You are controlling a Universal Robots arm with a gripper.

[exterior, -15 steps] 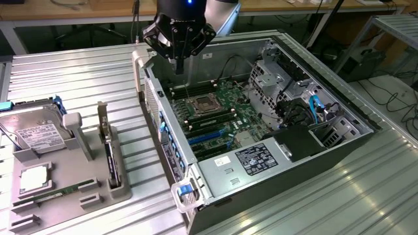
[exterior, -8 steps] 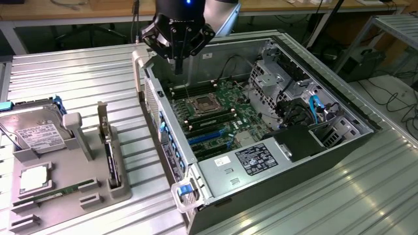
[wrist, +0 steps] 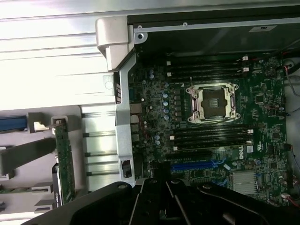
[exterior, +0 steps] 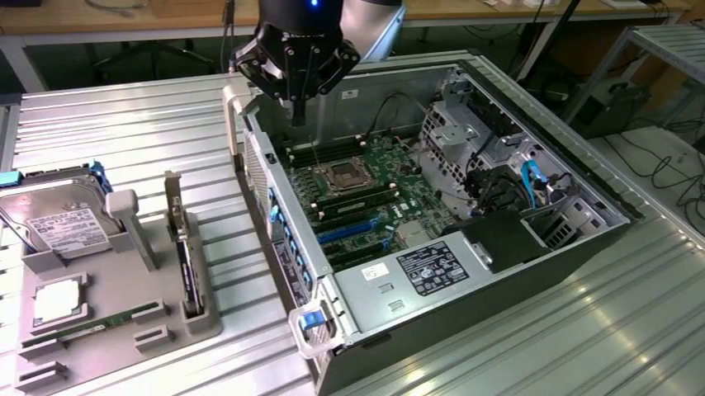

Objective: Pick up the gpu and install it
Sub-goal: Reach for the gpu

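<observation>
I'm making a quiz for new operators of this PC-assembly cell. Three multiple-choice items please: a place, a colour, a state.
1. Where is the gpu? A) in the grey holder beside the case; B) plugged in inside it; C) flat on the bare table.
2. The motherboard's coloured expansion slots are: A) red; B) blue; C) yellow.
3. The case is: A) panelled shut; B) upside down; C) open, board exposed.
Answers: 1A, it stands on edge in the holder; 2B, blue strips show among black ones; 3C, the socket lies in plain view.
</observation>
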